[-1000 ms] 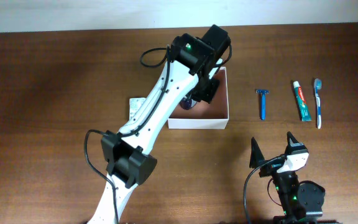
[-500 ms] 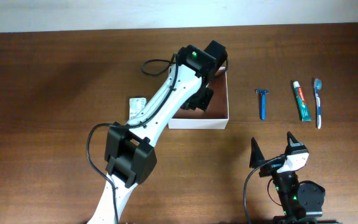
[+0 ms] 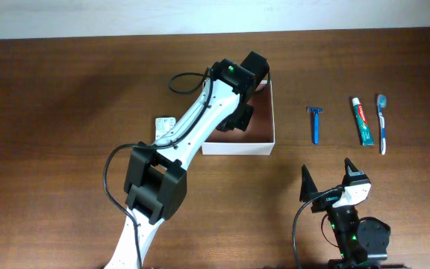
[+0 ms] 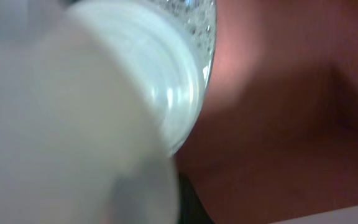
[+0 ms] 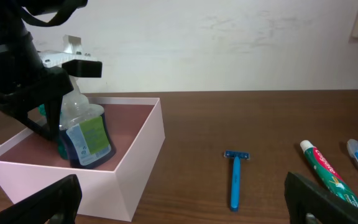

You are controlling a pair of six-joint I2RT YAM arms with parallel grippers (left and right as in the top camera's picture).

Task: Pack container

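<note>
The container (image 3: 264, 112), a shallow white box with a reddish-brown inside, sits mid-table; it also shows in the right wrist view (image 5: 140, 165). My left gripper (image 3: 238, 117) reaches down into its left part, shut on a clear bottle (image 5: 84, 134) of blue liquid with a green label and white pump top. The bottle stands on the box floor, with black fingers (image 5: 35, 120) beside it. In the left wrist view the bottle (image 4: 123, 81) is a blurred white shape against the box floor (image 4: 291, 93). My right gripper (image 3: 327, 176) is open and empty near the front edge.
A green-and-white soap packet (image 3: 164, 125) lies left of the box, partly under the left arm. To the right of the box lie a blue razor (image 3: 315, 124), a toothpaste tube (image 3: 362, 120) and a toothbrush (image 3: 382, 123) in a row.
The left wrist has shifted slightly left and toward the front over the box, and the bottle is now hidden under it from above. The right arm has not moved.
</note>
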